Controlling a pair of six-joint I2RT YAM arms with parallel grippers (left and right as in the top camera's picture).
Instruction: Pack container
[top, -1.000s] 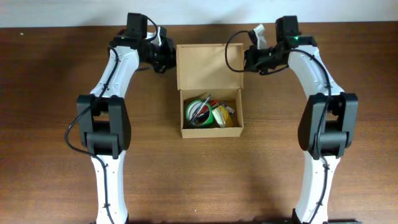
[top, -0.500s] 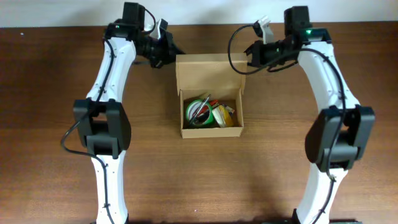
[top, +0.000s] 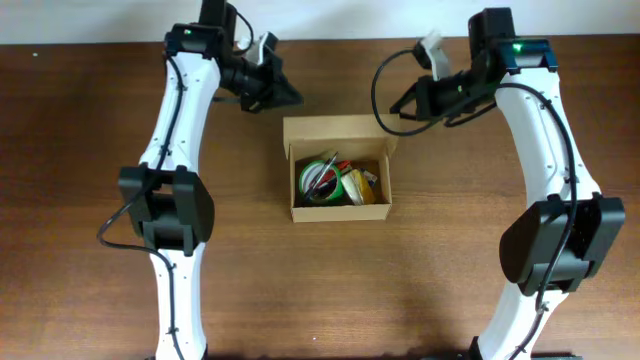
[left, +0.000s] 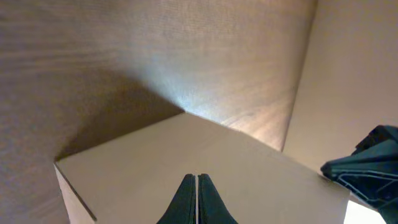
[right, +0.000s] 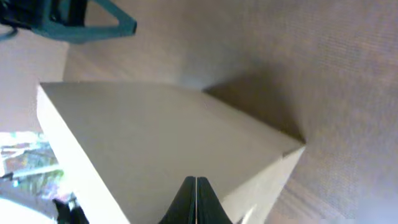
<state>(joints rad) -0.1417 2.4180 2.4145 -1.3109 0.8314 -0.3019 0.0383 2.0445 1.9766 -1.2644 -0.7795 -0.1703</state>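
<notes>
container: tan cardboard container (top: 337, 212) sits on the table (top: 90, 280) between the two arms, open, with a green tape roll (top: 320, 180) and pens inside.
lid: the flap lid (top: 335, 130) stands up off the container's rear edge, and its plain outer face fills both wrist views.
hinge axis: the hinge line runs side to side, from one arm across to the other, so the lid has to swing forward over the contents.
left gripper: the left gripper (top: 283, 92) is clenched on nothing, fingers pressed together, just behind the container's rear corner on its own side.
right gripper: the right gripper (top: 400, 108) is clenched too, holding nothing, just behind the opposite rear corner.
direction from the claws: the lid lies ahead of and below both sets of fingertips. each one points at the lid's back face.
contact: can't tell from these views whether either tip touches the cardboard.
nearer arm: the right looks a shade closer to its corner, though it's a tight call.
judgement: a two-sided push from behind the container looks set to fold the lid shut.
</notes>
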